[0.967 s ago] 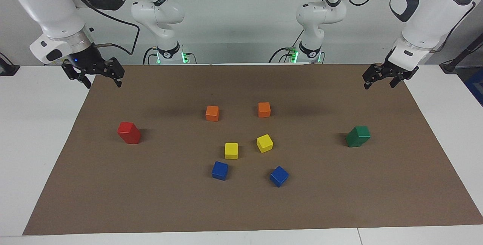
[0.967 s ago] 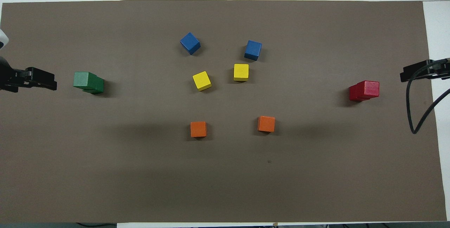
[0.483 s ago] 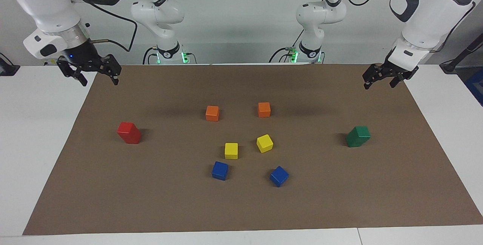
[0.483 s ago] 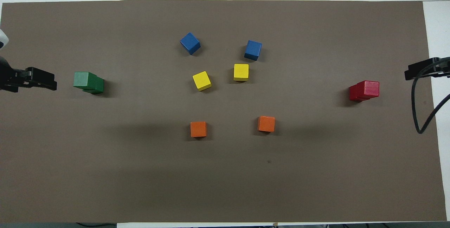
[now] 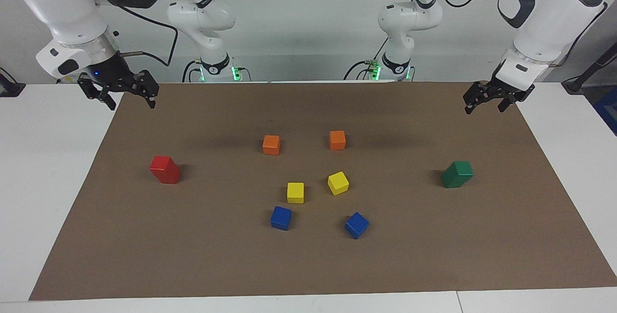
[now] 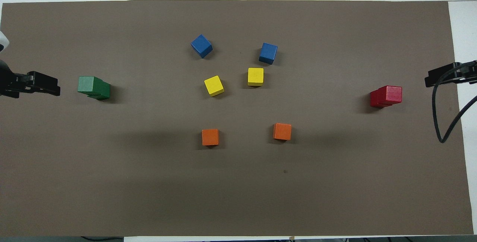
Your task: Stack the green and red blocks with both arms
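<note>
Listing, relative to the brown mat (image 5: pixel 308 265): red stack (image 5: pixel 165 169) of two red blocks, one on the other, toward the right arm's end; green stack (image 5: pixel 457 173) of two green blocks toward the left arm's end. Orange cubes (image 5: pixel 271 144), yellow cubes (image 5: pixel 295 192) and blue cubes (image 5: pixel 281 218) sit mid-mat between the stacks. Right gripper (image 5: pixel 126 98) hangs over the mat's edge at the right arm's end, fingers spread, holding nothing. Left gripper (image 5: pixel 484 102) hangs over the mat's edge at the left arm's end, fingers apart, holding nothing.
</note>
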